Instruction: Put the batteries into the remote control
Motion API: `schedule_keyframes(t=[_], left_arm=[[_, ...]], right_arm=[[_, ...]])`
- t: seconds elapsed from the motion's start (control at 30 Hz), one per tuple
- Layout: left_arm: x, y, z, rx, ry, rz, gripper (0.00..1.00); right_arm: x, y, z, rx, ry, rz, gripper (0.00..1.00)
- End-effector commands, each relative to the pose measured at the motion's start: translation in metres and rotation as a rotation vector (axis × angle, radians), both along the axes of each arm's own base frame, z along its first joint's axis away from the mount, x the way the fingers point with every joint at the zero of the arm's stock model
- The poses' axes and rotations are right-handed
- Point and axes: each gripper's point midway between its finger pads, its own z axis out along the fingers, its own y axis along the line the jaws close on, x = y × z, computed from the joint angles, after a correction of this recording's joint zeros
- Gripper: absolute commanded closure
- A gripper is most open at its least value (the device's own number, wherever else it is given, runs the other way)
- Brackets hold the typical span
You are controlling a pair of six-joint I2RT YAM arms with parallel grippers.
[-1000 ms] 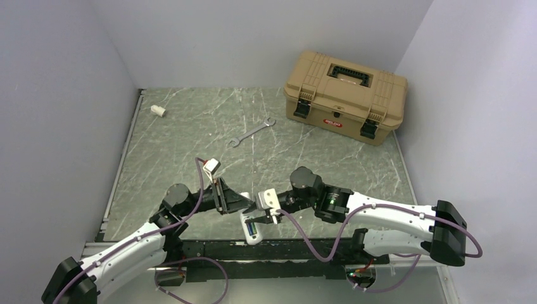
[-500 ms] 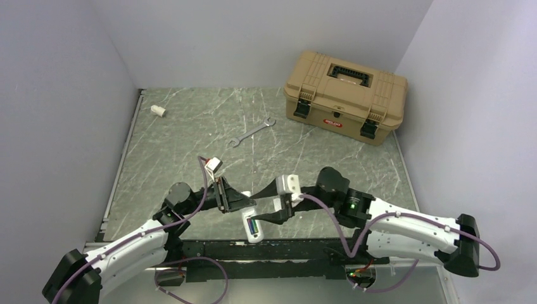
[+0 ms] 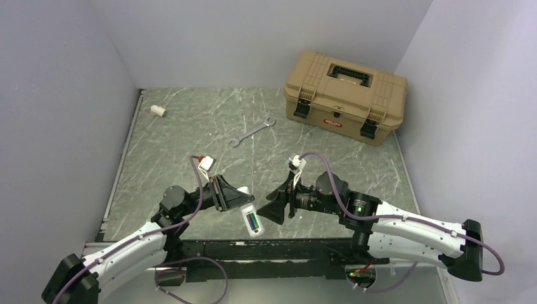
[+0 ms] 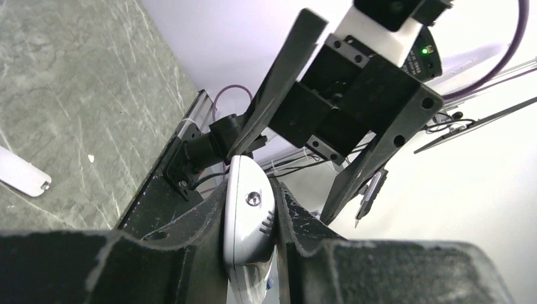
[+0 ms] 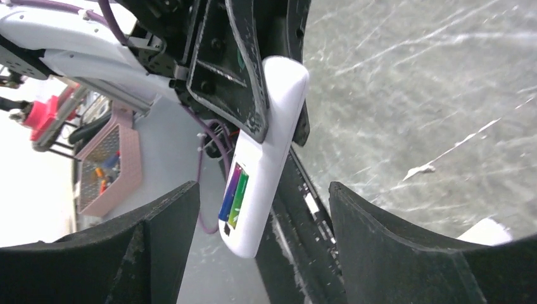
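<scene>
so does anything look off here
Only the remote control, clamped in the left end effector: both batteries lie exposed in it with no cover on, and a loose white tab lies apart on the table.

Looks like a robotics lab test cell: marbled grey-green worktop (image 3: 183, 145) boxed in by plain pale walls (image 3: 253, 44) on three sides, black mounting rail (image 3: 209, 248) along the near edge, tan toolbox (image 3: 345, 95) at the far right corner, wrench (image 3: 251, 132) lying toward the far edge.

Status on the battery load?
Left gripper shut on remote control. Both batteries in its recess. Right gripper open, empty, facing it. Nothing in the way.
</scene>
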Motion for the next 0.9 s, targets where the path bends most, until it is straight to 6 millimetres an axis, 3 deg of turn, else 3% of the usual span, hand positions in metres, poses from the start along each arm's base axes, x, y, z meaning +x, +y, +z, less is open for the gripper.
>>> schedule_keyframes(t=[0.0,0.3,0.87], left_arm=[[-0.004,0.004,0.032,-0.084,-0.132,0.013,1.00],[-0.003,0.005,0.033,-0.086,-0.131,0.020,1.00],[-0.002,0.004,0.031,-0.083,-0.123,0.020,1.00]], right_arm=[[-0.018,0.006,0.006,0.076,0.187,0.041,0.21],[-0.029,0.014,-0.005,0.060,0.232,0.110,0.19],[-0.030,0.027,-0.018,0.033,0.244,0.151,0.31]])
